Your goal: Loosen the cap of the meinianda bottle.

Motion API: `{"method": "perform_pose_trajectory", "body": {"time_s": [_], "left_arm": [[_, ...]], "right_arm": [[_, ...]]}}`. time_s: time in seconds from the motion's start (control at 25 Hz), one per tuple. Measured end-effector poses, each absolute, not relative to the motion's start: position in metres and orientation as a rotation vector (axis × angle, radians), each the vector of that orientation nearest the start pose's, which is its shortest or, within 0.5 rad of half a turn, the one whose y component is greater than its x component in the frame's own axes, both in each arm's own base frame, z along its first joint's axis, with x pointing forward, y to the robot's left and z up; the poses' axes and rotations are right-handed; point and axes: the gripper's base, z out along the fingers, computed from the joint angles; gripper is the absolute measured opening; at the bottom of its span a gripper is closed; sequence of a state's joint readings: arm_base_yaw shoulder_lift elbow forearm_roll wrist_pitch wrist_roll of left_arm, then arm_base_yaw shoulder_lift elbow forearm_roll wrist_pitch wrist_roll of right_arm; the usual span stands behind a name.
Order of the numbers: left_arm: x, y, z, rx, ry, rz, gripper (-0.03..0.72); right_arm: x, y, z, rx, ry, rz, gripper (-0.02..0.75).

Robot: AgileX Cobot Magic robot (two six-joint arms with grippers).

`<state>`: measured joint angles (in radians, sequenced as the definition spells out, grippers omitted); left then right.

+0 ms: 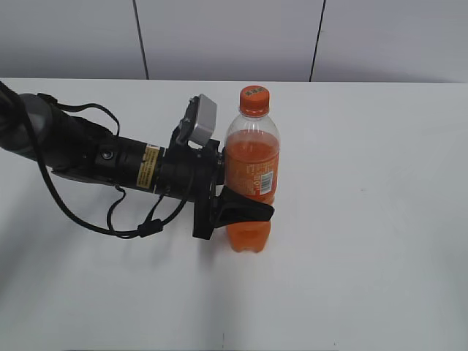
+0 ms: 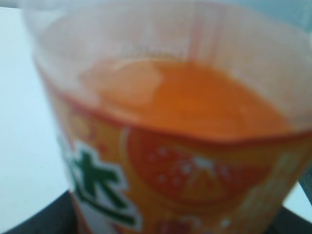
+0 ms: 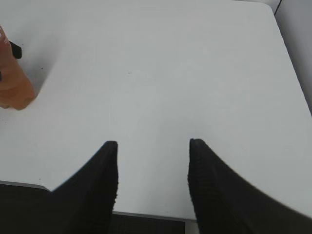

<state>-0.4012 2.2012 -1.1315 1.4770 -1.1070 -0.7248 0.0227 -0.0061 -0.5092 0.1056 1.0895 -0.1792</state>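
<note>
**Op:** Filling my left wrist view, right up against the lens, is the meinianda bottle (image 2: 165,146): blurred orange drink under a clear shoulder, with the orange label and a green character on it. Dark finger edges show at the bottom corners of that view.

**Desk:** So where does it stand?

**Op:** Upright on the white table (image 1: 380,219), a little right of centre in the exterior view. The cap (image 1: 254,100) is on the neck, orange with a ribbed side and faint print on top, and nothing is touching it.

**Desk:** And the left gripper?

**Op:** I see the left gripper (image 1: 245,208) coming in level from the left, clasped around the bottle's lower body, at the waist just under the label. One black finger (image 1: 245,210) wraps across the front of the bottle; the other one is hidden behind it. So it is grasping the bottle.

**Desk:** Right side?

**Op:** The right gripper (image 3: 152,170) is out of the exterior view. In my right wrist view its two black fingers (image 3: 100,187) stand apart, with only bare table between them, so it is released and holds nothing. The bottle's base sits at the far left edge of that view, well apart from those fingers.
</note>
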Motion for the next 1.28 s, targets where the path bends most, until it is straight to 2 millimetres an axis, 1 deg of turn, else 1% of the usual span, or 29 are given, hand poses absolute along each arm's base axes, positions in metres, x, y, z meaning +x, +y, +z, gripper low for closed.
{"method": "perform_pose_trajectory", "body": {"time_s": [0.92, 1.2, 1.28], "left_arm": [[0.3221, -0.2243, 0.1023, 1.44, 1.503, -1.131, 0.415], [0.3221, -0.2243, 0.1023, 1.44, 1.503, -1.131, 0.415], [0.3221, -0.2243, 0.1023, 1.44, 1.503, -1.131, 0.415]], "right_arm": [[-0.0086, 0.0083, 0.2778, -0.215, 2.042, 0.029, 0.356], [-0.0084, 0.0064, 0.2777, -0.217, 2.044, -0.002, 0.356], [-0.009, 0.0057, 0.2812, -0.21, 2.023, -0.011, 0.356]]}}
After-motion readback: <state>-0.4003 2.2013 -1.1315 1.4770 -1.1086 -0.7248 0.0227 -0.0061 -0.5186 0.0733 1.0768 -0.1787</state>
